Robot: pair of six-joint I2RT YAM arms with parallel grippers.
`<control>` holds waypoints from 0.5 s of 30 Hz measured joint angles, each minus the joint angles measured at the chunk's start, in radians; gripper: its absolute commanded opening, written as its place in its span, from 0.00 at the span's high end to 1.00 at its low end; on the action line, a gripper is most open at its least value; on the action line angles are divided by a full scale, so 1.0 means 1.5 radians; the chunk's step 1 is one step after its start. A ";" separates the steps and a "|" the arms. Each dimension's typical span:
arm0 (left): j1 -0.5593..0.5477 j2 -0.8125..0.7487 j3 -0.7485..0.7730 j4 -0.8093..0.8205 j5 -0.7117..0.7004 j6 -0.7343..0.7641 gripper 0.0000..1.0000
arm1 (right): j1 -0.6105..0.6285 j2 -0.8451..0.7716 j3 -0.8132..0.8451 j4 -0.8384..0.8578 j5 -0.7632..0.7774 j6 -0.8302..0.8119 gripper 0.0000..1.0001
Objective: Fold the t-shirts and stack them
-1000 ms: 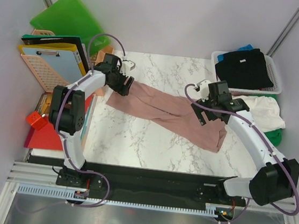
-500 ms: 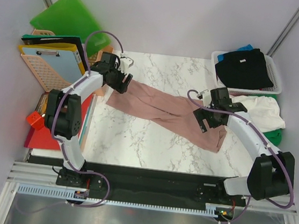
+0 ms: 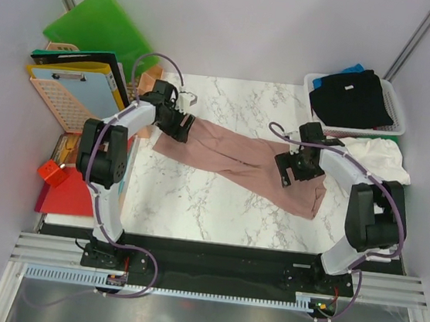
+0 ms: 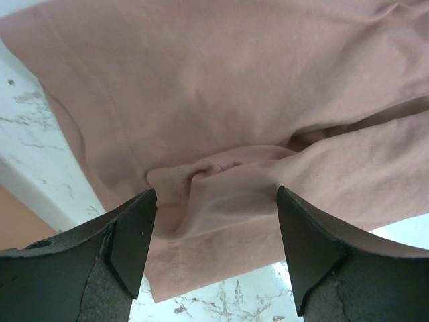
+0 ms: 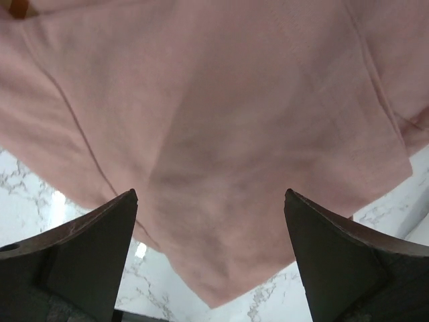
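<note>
Gaping wide over the shirt (image 3: 231, 153), left gripper (image 4: 213, 196) and right gripper (image 5: 210, 196) should pinch its ends and pull flat.

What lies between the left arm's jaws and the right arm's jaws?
Only the dusty pink cloth t-shirt, spread across the white marble table from one to the other; the top external view shows it.
</note>
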 measured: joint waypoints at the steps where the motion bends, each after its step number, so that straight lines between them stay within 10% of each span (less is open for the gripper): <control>1: -0.001 0.003 0.000 -0.007 -0.001 0.000 0.21 | -0.004 0.009 0.003 0.009 0.000 0.005 0.02; 15: -0.003 0.025 -0.023 -0.010 -0.026 -0.003 0.25 | -0.050 0.111 0.040 0.069 -0.026 0.067 0.02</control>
